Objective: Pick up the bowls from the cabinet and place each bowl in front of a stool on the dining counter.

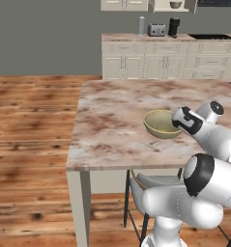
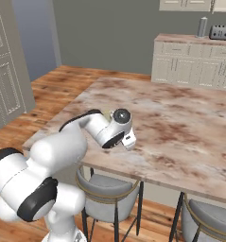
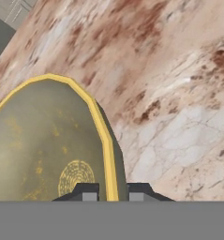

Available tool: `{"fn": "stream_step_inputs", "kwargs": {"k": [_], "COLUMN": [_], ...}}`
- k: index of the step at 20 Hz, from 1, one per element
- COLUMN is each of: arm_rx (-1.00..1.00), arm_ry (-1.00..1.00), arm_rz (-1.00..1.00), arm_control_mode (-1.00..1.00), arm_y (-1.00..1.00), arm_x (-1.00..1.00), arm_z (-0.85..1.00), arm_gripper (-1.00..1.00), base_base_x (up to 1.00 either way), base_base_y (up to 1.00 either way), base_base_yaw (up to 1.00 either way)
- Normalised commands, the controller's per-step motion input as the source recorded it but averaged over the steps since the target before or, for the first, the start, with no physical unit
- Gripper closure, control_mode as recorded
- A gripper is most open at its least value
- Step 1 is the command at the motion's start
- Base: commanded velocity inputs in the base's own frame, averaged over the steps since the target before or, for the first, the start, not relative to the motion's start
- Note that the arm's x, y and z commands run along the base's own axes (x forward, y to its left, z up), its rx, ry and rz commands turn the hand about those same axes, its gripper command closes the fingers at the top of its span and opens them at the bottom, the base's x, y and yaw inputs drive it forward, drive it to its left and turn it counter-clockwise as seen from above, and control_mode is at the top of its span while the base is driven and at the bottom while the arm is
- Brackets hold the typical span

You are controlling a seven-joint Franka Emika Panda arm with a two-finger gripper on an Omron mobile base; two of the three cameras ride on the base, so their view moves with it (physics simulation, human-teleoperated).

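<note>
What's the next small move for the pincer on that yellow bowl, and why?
Probably lower the bowl toward the counter's front edge, keeping the pincer shut. It is shut on the rim of the olive-yellow bowl, one finger inside and one outside. In the left base view the bowl appears to be held above the dining counter, still short of its front edge, roughly above a stool, so it is not placed yet. The other bowl waits in the cabinet.

The table point(image 1: 117, 125) is a wide slab of pinkish-brown veined marble on cream legs, filling the middle of the left base view. One olive-yellow bowl point(image 1: 161, 124) with a yellow rim is held upright above it, right of centre in that frame, some way from the slab's lower edge.
</note>
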Motion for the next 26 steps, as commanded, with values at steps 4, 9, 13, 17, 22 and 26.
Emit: {"fn": "stream_step_inputs", "kwargs": {"k": [4,9,13,17,22,26], "arm_rx": [0.00,0.00,0.00,0.00,0.00,0.00], "arm_ry": [0.00,0.00,0.00,0.00,0.00,0.00], "arm_rz": [0.00,0.00,0.00,0.00,0.00,0.00], "arm_control_mode": [-1.00,-1.00,-1.00,-1.00,-1.00,-1.00], "arm_y": [0.00,0.00,0.00,0.00,0.00,0.00], "arm_x": [0.00,0.00,-0.03,-0.08,-0.06,0.00], "arm_z": [-0.36,-0.25,-0.09,-0.06,-0.11,-0.18], "arm_gripper": [1.00,1.00,1.00,1.00,1.00,1.00], "base_base_x": [0.00,0.00,0.00,0.00,0.00,0.00], "base_base_y": [0.00,0.00,0.00,0.00,0.00,0.00], "base_base_yaw": [0.00,0.00,0.00,0.00,0.00,0.00]}}
